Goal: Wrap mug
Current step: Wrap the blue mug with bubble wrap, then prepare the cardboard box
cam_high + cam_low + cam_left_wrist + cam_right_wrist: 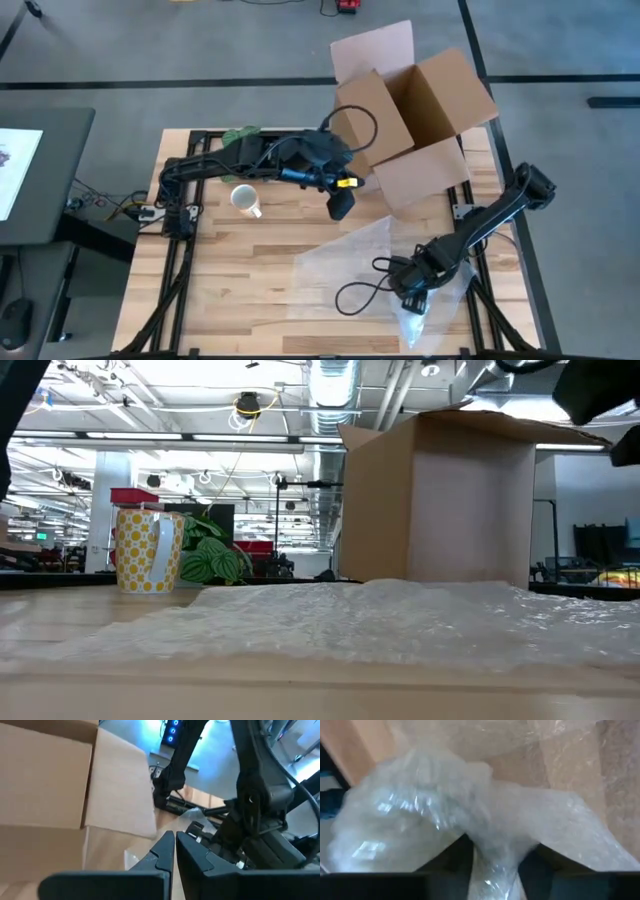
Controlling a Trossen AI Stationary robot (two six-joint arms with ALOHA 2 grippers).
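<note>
Mug [244, 199] sits upright on the wooden table [220, 270], well left of the bubble wrap [360, 262], whose near corner is bunched in the right pincer [412, 297]; further back the left pincer [340, 205] hangs pinched together holding nothing, just in front of the open cardboard box [415, 120]

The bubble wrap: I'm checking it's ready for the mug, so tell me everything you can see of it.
The bubble wrap is a clear, bubbled plastic sheet lying mostly flat on the wooden table, right of centre, just in front of the cardboard box. Its near right corner is bunched and lifted where the right gripper pinches it. In the low view it looks rumpled. The mug stands apart from it to the left, not yet on the sheet.
</note>
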